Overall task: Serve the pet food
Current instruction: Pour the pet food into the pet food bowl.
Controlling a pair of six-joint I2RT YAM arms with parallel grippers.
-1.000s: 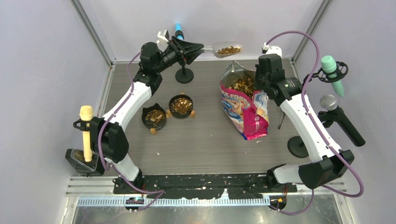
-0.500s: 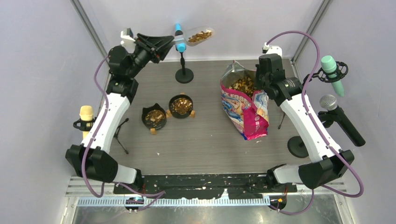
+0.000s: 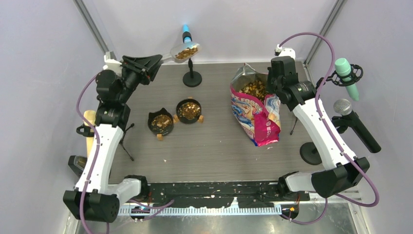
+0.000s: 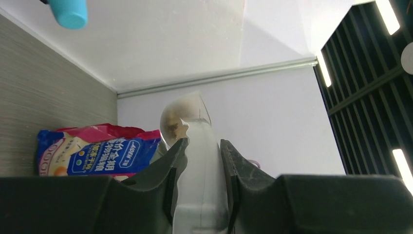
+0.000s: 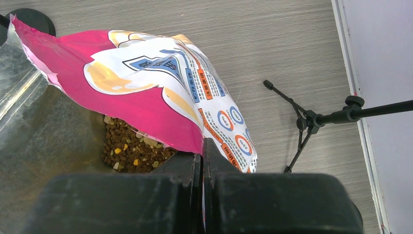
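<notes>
While the left gripper (image 3: pixel 159 59) clamps a clear plastic scoop (image 3: pixel 173 54) by its handle, small brown kibble pellets (image 3: pixel 185 52) fill its bowl, far left.

Left arm (image 3: pixel 103 144), right arm (image 3: pixel 319 127): white link shells, black joint housings. Purple cable (image 3: pixel 311 36) loops alongside each. Fingers (image 4: pixel 160 170) matte black, chunky.

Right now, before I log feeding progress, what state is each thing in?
Clear plastic scoop: loaded with brown kibble, held aloft.
Pink, white and blue printed bag: open, kibble inside.
Two black round bowls: both hold kibble.
Left pincer: shut on the scoop.
Right pincer: shut on the bag's rim.
</notes>
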